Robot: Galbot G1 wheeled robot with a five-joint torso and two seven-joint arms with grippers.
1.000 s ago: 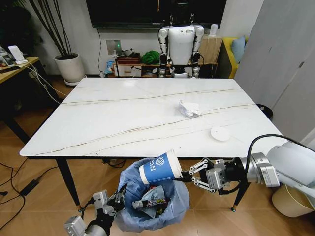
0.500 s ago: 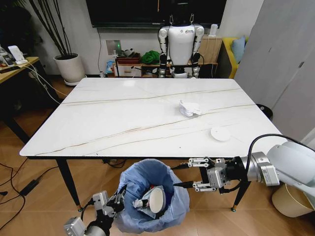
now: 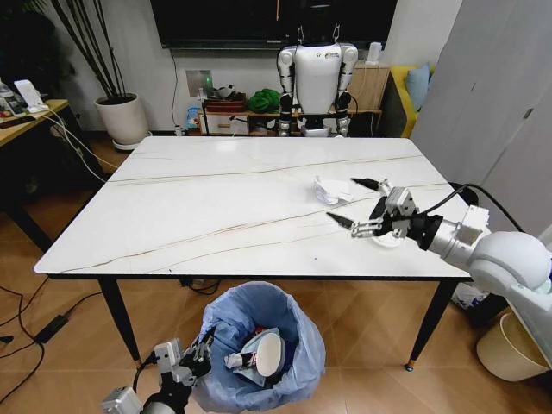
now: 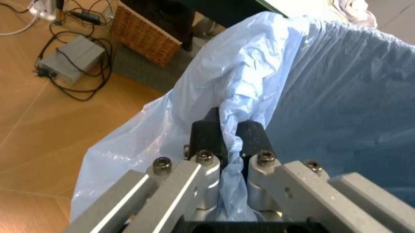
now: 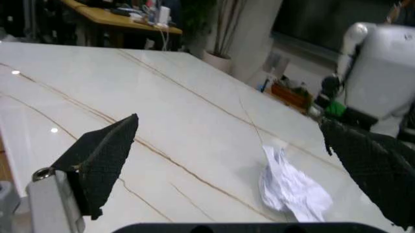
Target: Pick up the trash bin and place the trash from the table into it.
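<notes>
The trash bin (image 3: 259,341), lined with a crinkled light-blue bag, hangs just in front of the table (image 3: 216,216), below its near edge. Inside lie a paper cup (image 3: 269,354) and other litter. My left gripper (image 3: 191,358) is low at the bin's left side, shut on the bag's rim (image 4: 236,104); the left wrist view shows its fingers (image 4: 206,133) pinching the plastic. My right gripper (image 3: 343,199) hovers open over the table's right part, next to a crumpled white tissue (image 3: 328,190) (image 5: 292,187). A white lid (image 3: 388,241) lies beside the right wrist, partly covered.
A white humanoid robot (image 3: 316,78) stands beyond the table's far edge by a TV shelf. A white plant pot (image 3: 123,116) and a light-wood desk (image 3: 26,116) are at the left. A beige bucket (image 3: 504,354) stands on the floor at the right. Cables cross the floor at left.
My right gripper opened and the blue-white cup dropped into the bin. The arm then rose from bin height up over the table, beside the tissue. The left gripper stayed shut on the bag.
</notes>
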